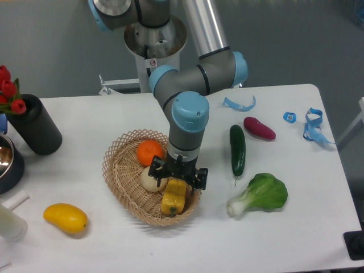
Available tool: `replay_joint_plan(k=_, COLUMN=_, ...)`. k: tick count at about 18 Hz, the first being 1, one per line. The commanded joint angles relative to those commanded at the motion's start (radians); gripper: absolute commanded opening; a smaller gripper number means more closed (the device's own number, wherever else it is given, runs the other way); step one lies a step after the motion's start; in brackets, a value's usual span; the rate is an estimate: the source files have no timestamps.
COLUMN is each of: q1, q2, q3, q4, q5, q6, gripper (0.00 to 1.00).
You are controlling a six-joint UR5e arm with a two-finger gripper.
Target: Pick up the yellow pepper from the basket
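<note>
The small blocky yellow bell pepper (174, 197) lies in the near right part of the shallow oval woven wicker basket (116, 170), close to the looped rim, with the pale beige round ball (151, 180) just beside it on the left and the round orange fruit (149, 152) a little farther back. The grey-and-blue arm's black two-finger tool (177, 177) hangs directly over the pepper's upper end, its fingers spread wide and straddling the top of the pepper, one dark finger showing on each side; whether they touch the skin cannot be told from this view, but nothing is pinched. The pepper looks like a light, probably hollow, fairly stiff thing with a smooth waxy skin, so it should lift easily but could slip or squirt sideways if squeezed on a rounded lobe. Its ridged sides offer the better hold: the fingers would do well to close across the narrow width of the body, seating in the grooves between lobes, around the middle rather than at the tapered end. The ball sits so close that the left finger has little room to come down, and nudging it could roll the pepper. A moderate squeeze seems enough. A long dark green cucumber (237, 149) lies on the white desk (273, 239) well apart from the basket.
</note>
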Motion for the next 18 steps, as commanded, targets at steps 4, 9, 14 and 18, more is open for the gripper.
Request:
replay_joint_plan(k=4, q1=-0.002, q2=-0.012, q3=0.005, q4=0.002, q5=0.000, q6=0.003, gripper=1.00)
replay_joint_plan(k=9, q1=-0.015, q2=-0.032, q3=0.015, q4=0.003, q5=0.005, q6=0.012, gripper=1.00)
replay_joint_plan(k=14, q1=-0.020, q2=-0.040, q3=0.018, q4=0.005, q5=0.005, q6=0.015, gripper=1.00)
replay_joint_plan(k=18, q1=-0.020, q2=-0.038, q3=0.017, q4=0.005, q5=0.005, q6=0.015, gripper=0.93)
